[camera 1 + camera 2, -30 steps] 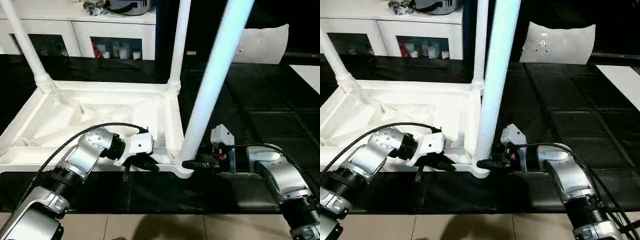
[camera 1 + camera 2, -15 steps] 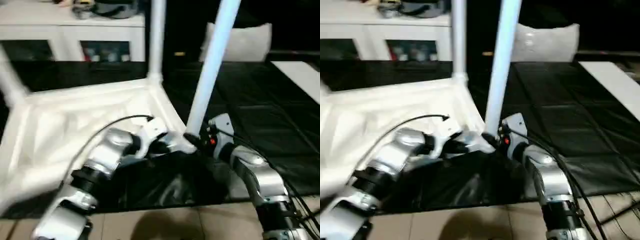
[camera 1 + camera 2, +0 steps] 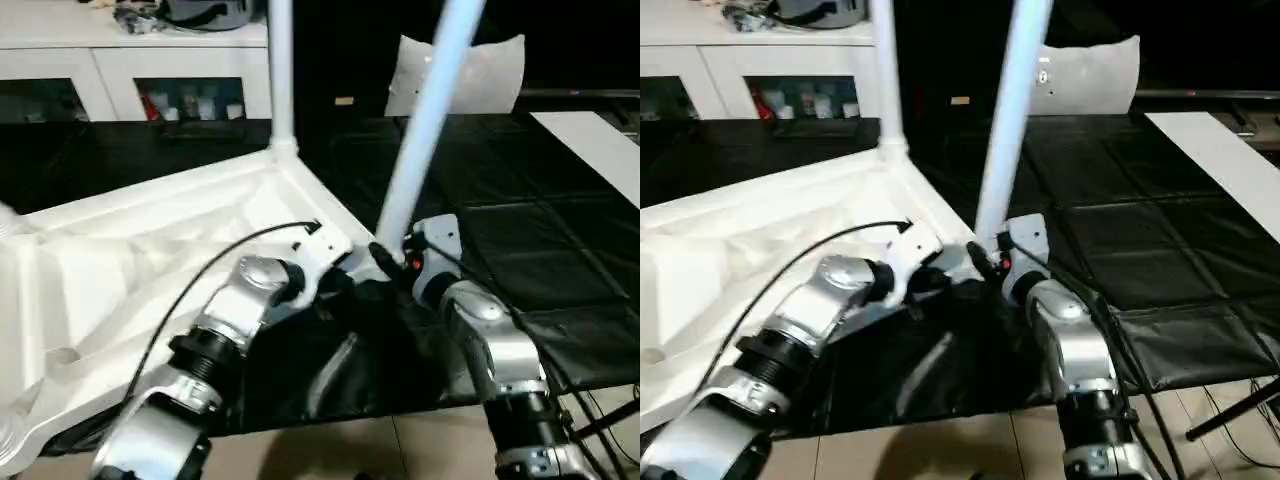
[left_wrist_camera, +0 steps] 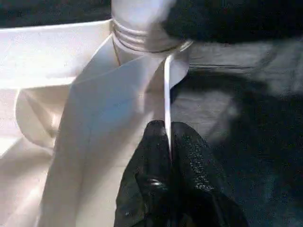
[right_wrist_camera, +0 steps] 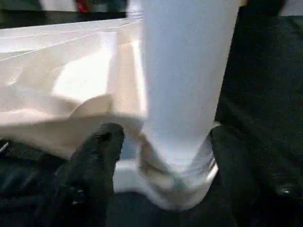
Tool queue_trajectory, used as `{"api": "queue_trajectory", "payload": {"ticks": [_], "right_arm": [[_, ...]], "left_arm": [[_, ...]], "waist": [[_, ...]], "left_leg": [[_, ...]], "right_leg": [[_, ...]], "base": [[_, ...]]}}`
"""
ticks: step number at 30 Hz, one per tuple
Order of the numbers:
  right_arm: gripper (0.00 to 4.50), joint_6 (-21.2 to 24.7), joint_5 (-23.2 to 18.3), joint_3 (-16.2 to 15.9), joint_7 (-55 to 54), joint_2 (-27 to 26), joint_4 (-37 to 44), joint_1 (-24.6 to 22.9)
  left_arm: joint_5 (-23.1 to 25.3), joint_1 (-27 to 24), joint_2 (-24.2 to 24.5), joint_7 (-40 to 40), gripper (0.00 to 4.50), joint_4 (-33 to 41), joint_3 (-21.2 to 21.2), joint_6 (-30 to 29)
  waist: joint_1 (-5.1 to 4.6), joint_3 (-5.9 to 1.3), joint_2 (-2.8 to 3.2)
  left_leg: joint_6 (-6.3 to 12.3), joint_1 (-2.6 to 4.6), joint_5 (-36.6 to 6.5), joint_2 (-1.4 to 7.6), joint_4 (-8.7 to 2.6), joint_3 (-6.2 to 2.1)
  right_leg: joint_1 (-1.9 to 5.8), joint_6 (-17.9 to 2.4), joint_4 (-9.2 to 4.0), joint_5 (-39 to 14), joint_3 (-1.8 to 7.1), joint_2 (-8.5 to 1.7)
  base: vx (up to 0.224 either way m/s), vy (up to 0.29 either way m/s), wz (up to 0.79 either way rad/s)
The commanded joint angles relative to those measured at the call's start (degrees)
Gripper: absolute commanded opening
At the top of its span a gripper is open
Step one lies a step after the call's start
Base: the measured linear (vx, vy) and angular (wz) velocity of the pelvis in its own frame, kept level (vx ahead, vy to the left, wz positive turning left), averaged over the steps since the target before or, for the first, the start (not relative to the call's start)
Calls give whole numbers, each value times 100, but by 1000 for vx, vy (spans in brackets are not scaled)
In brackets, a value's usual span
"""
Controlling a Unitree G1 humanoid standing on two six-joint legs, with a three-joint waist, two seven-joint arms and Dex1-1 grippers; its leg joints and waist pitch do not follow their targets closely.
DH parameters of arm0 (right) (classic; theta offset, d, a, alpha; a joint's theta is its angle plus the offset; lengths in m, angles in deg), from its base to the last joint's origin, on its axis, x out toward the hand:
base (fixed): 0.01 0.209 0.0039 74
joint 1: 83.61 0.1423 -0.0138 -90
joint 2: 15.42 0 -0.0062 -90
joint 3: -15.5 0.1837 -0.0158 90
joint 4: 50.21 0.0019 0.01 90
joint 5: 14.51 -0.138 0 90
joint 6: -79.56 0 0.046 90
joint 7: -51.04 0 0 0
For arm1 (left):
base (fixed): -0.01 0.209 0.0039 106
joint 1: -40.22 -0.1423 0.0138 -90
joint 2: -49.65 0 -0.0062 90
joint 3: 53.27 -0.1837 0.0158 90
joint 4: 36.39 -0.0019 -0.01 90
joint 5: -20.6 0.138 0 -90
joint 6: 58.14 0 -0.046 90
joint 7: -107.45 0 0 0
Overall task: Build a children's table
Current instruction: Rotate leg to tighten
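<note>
While the white table top (image 3: 120, 270) lies upside down on the black floor mat (image 3: 560, 260), its ribbed underside faces up and its near right corner is lifted a little above the mat. At the far corner one white leg (image 3: 280, 75) stands upright in its socket. Behind it, on the left, is a white cabinet (image 3: 130, 75) with glass doors.

Near the middle, the left tool (image 4: 169, 142) is clenched on the thin edge of the table top, just beside the corner socket; its two black fingers (image 4: 154, 156) press together with the white rim between them.

To the right of it, a second leg (image 3: 425, 140) rises from this near corner and leans slightly. The right tool (image 5: 163, 156) is at the base of that leg with its fingers (image 5: 97, 156) spread wide on both sides of the flared end, not pressing it. Further right, a white sheet (image 3: 590, 140) lies on the mat.
</note>
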Motion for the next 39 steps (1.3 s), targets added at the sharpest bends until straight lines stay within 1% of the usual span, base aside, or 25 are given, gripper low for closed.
{"api": "queue_trajectory", "payload": {"ticks": [1, 3, 4, 5, 7, 8, 10, 11, 12, 13, 14, 16, 17, 18, 19, 22, 24, 26, 27, 30, 31, 34, 35, 37, 39], "right_arm": [[353, -72, -230, -181, 434, 56, 203, -20], [363, -117, -299, -170, 705, 208, 282, -58], [371, -183, -304, -230, 986, 393, 327, -95], [379, -289, -298, -317, 1353, 645, 375, -147], [397, -337, -362, -287, 1631, 828, 383, -175], [403, -347, -397, -257, 1713, 880, 381, -177], [422, -338, -503, -202, 2005, 1082, 388, -163], [422, -307, -538, -212, 2190, 1221, 404, -153], [436, -288, -546, -247, 2347, 1347, 424, -153], [443, -292, -533, -276, 2430, 1419, 435, -153], [443, -297, -525, -334, 2654, 1583, 447, -151], [443, -305, -599, -383, 2938, 1741, 438, -140], [443, -303, -740, -409, 3238, 1857, 417, -130], [443, -303, -740, -409, 3238, 1857, 417, -130], [416, -283, -818, -415, 3418, 1913, 408, -124], [408, -222, -992, -450, 3907, 2043, 375, -96], [373, -97, -1102, -533, 4218, 2144, 332, -63], [362, -106, -1102, -654, 4474, 2230, 271, -20], [356, -127, -1087, -696, 4544, 2255, 248, -6], [321, -170, -1034, -823, 4713, 2320, 184, 29], [316, -179, -1030, -843, 4766, 2339, 167, 35], [285, -199, -1015, -880, 4883, 2369, 107, 75], [277, -204, -1014, -880, 4900, 2370, 83, 93], [265, -218, -1016, -883, 4926, 2377, 49, 113], [242, -234, -1019, -887, 4955, 2385, 22, 126]], "left_arm": [[6, 74, 82, -193, 0, 231, -43, 231], [-6, 6, 197, -379, 0, 288, -66, 291], [-10, -36, 294, -537, 0, 292, -107, 465], [-40, -92, 413, -758, 0, 308, -155, 685], [-141, -159, 513, -1029, 0, 364, -189, 815], [-180, -185, 552, -1139, 0, 384, -207, 855], [-269, -282, 734, -1544, 0, 467, -316, 1067], [-302, -331, 834, -1755, 0, 517, -376, 1131], [-311, -365, 911, -1892, 0, 555, -421, 1181], [-313, -382, 951, -1955, 0, 575, -440, 1220], [-331, -407, 1026, -2081, 0, 616, -460, 1313], [-344, -423, 1127, -2265, 0, 645, -495, 1428], [-347, -442, 1252, -2528, 0, 669, -557, 1563], [-347, -442, 1252, -2528, 0, 669, -557, 1563], [-344, -454, 1319, -2668, 0, 689, -597, 1617], [-348, -494, 1506, -3014, 0, 744, -716, 1796], [-331, -503, 1599, -3141, 0, 730, -769, 1980], [-293, -508, 1685, -3280, 0, 729, -843, 2099], [-280, -506, 1706, -3323, 0, 728, -870, 2126], [-256, -500, 1729, -3393, 0, 730, -906, 2173], [-254, -495, 1729, -3406, 0, 728, -914, 2183], [-252, -468, 1735, -3430, 0, 702, -937, 2227], [-248, -462, 1732, -3428, 0, 696, -943, 2237], [-245, -457, 1727, -3428, 0, 685, -951, 2254], [-245, -454, 1724, -3428, 0, 673, -956, 2273]], "waist": [[69, -428, 32], [85, -435, 43], [94, -437, 48], [121, -437, 44], [139, -432, 52], [150, -428, 52], [198, -407, 51], [221, -398, 86], [219, -394, 75], [235, -387, 79], [258, -380, 65], [344, -371, 76], [350, -368, 40], [362, -369, 52], [363, -373, 42], [392, -380, 37], [414, -376, 40], [457, -385, 31], [457, -383, 22], [470, -365, 5], [467, -363, -10], [469, -362, -5], [468, -365, -19], [476, -370, -13], [476, -369, -11]], "left_leg": [[435, 25, -1243, 273, -381, -103], [481, 36, -1098, 287, -374, -97], [498, 40, -1020, 297, -373, -95], [533, 26, -996, 298, -367, -99], [560, 41, -984, 314, -366, -88], [565, 51, -1012, 311, -368, -85], [462, 76, -1215, 320, -385, -83], [398, 88, -1314, 326, -395, -94], [369, 89, -1351, 334, -403, -92], [315, 115, -1432, 343, -409, -86], [299, 130, -1492, 340, -406, -84], [235, 162, -1616, 339, -411, -73], [214, 138, -1632, 339, -423, -82], [210, 140, -1660, 339, -426, -91], [201, 126, -1628, 345, -430, -96], [229, 130, -1562, 341, -417, -88], [240, 122, -1555, 344, -416, -88], [229, 119, -1474, 347, -409, -85], [230, 115, -1459, 349, -410, -79], [180, 129, -1552, 341, -403, -77], [159, 128, -1585, 342, -405, -81], [139, 131, -1603, 343, -406, -86], [139, 132, -1614, 338, -403, -86], [145, 136, -1566, 339, -398, -84], [152, 127, -1544, 341, -402, -87]], "right_leg": [[338, -1195, -341, -1420, 254, -400], [344, -1314, -307, -1189, 248, -402], [348, -1379, -288, -1051, 243, -397], [377, -1388, -282, -970, 231, -397], [366, -1429, -260, -898, 243, -408], [360, -1440, -274, -946, 240, -405], [343, -1391, -302, -1314, 241, -409], [341, -1356, -312, -1456, 241, -413], [337, -1344, -319, -1486, 243, -408], [315, -1333, -321, -1536, 247, -398], [300, -1313, -333, -1609, 245, -395], [286, -1253, -349, -1799, 258, -410], [306, -1212, -352, -1869, 252, -417], [310, -1191, -349, -1927, 249, -423], [319, -1168, -342, -1923, 252, -428], [312, -1174, -338, -1900, 254, -432], [313, -1172, -329, -1933, 252, -423], [316, -1186, -310, -1904, 250, -432], [312, -1182, -305, -1896, 254, -429], [288, -1138, -324, -2166, 256, -439], [291, -1105, -333, -2287, 253, -442], [282, -1082, -331, -2331, 256, -441], [285, -1070, -337, -2374, 252, -442], [282, -1057, -338, -2377, 254, -445], [286, -1060, -331, -2338, 252, -439]], "base": [[0, 0, 0], [0, 0, 0], [0, 0, 0], [0, 0, 0], [0, 0, 0], [0, 0, 0], [0, 0, 0], [0, 0, 0], [0, 0, 0], [0, 0, 0], [0, 0, 0], [0, 0, 0], [0, 0, 0], [0, 0, 0], [0, 0, 0], [0, 0, 0], [0, 0, 0], [0, 0, 0], [0, 0, 0], [0, 0, 0], [0, 0, 0], [0, 0, 0], [0, 0, 0], [0, 0, 0], [0, 0, 0]]}}
